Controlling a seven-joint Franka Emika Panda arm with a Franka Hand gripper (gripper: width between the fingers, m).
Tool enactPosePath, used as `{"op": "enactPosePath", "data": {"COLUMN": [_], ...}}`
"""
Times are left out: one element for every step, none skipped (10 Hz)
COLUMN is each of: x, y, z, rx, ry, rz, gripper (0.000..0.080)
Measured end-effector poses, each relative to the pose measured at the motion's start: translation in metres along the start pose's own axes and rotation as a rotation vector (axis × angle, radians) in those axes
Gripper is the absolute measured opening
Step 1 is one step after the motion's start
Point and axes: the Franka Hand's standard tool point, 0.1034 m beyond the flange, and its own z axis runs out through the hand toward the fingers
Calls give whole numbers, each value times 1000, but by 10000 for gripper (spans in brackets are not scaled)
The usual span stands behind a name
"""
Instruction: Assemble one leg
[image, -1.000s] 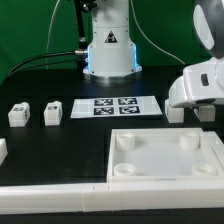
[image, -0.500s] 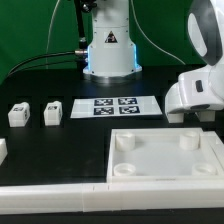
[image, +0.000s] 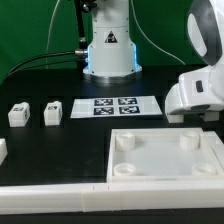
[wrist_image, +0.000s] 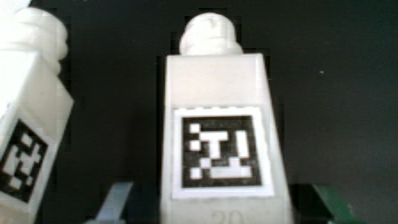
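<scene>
End effector (wrist_image: 222, 205) hangs over the leg (wrist_image: 217, 110), fingers (wrist_image: 125, 200) closing in on either side to grip it. The leg lies tag-up on the surface (wrist_image: 320, 60) beside a second leg (wrist_image: 27, 110). Hard, light, smooth plastic by the look: pinch the flat long sides, mid-body. Only the wrist view shows this; in the exterior view the arm's casing (image: 198, 92) hides it.

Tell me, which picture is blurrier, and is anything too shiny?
The wrist view is blurrier: the leg sits very close, its tag edges soft, its white top washed out. The exterior view is sharper, though the square panel glares bright and the arm's base glows blue.
</scene>
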Motion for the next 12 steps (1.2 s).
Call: {"op": "enactPosePath", "data": {"x": [0,0,0,0,-2,-10,-20,-29,-42,-51,-43,-44], "y": [0,0,0,0,0,1,2,4,7,9,7,7], "z": [0,0,0,0,-2,-9,-18,-27,-39,-52,-49,-46], "rx": [0,0,0,0,-2,-10,-18,-26,-36,-40,-32,-33], "ry": [0,0,0,0,-4,-17,-27,-39,-56,-48,4,3], "rz": [0,0,0,0,-1,-2,-3,-3,-1,0,-1,0], "gripper": [291,291,291,291,291,291,292,292,292,292,292,292]}}
